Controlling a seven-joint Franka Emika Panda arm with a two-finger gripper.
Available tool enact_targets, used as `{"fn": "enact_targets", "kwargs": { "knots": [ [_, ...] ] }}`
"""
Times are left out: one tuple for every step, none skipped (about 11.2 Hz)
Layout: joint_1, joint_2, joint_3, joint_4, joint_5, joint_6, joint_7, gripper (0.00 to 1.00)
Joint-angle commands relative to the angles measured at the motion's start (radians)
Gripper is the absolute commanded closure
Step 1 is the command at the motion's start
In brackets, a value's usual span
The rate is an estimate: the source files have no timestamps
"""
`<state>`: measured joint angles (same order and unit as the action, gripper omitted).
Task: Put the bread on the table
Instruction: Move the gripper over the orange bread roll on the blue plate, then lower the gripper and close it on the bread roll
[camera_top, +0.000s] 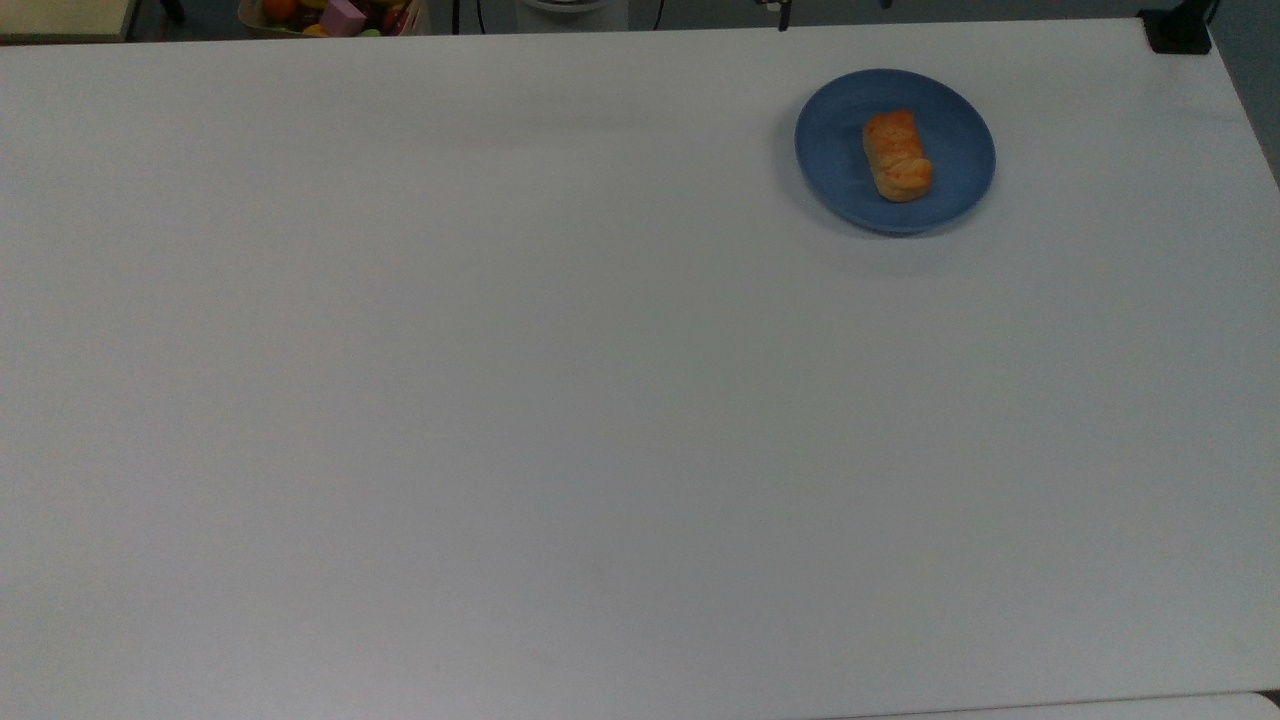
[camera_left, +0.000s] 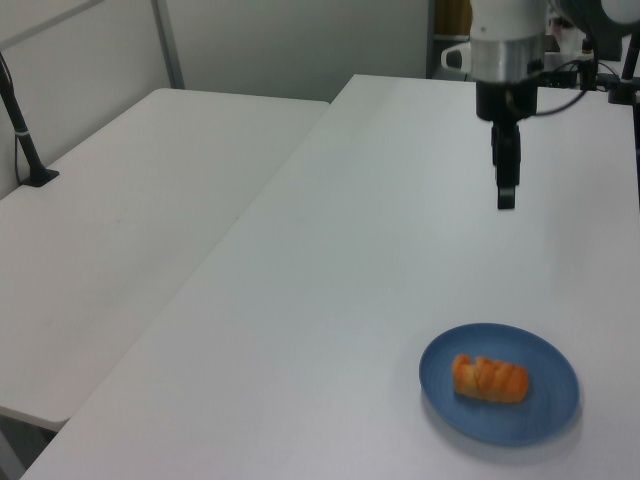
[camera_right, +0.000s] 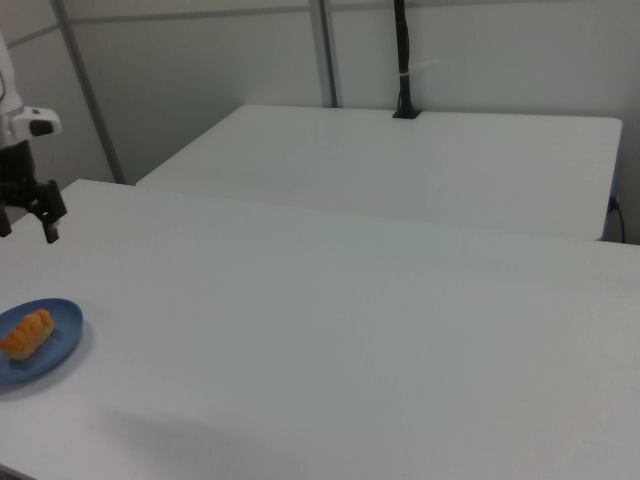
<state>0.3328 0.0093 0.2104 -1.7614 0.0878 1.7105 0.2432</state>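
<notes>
The small golden-orange ridged bread (camera_top: 897, 155) lies on the round blue plate (camera_top: 840, 170). Beyond the plate, above the white table (camera_top: 560, 400), the black two-finger gripper (camera_right: 26, 224) hangs wide open and empty.

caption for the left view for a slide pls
Gripper hangs above the white table, short of the bread on its blue plate.

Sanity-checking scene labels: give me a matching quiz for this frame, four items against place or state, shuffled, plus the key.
Things:
1. bread
2. blue plate
3. gripper
4. table

States:
A. white, bears the plate
B. in the air, jaws apart, holding nothing
C. lies on the plate
D. round, sits on the table

Pairs: 1-C, 2-D, 3-B, 4-A
</notes>
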Motion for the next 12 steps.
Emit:
{"fn": "enact_targets", "kwargs": {
  "knots": [
    [0.063,0.056,0.014,-0.029,0.015,0.102,0.095,0.00],
    [0.092,0.073,0.014,-0.050,0.015,0.148,0.123,0.00],
    [0.107,0.087,0.015,-0.081,0.014,0.205,0.139,0.00],
    [0.135,0.118,0.017,-0.092,0.013,0.240,0.140,0.00],
    [0.150,0.139,0.017,-0.110,0.012,0.265,0.140,0.00],
    [0.170,0.149,0.017,-0.131,0.012,0.302,0.143,0.00],
    [0.198,0.152,0.017,-0.165,0.000,0.348,0.171,0.00],
    [0.219,0.161,0.015,-0.196,-0.005,0.404,0.206,0.00],
    [0.235,0.182,0.014,-0.211,-0.009,0.435,0.221,0.00],
    [0.239,0.210,0.014,-0.210,-0.025,0.451,0.240,0.00],
    [0.239,0.231,0.014,-0.208,-0.039,0.480,0.255,0.00],
    [0.238,0.247,0.012,-0.210,-0.057,0.498,0.275,0.00]
  ]
}}
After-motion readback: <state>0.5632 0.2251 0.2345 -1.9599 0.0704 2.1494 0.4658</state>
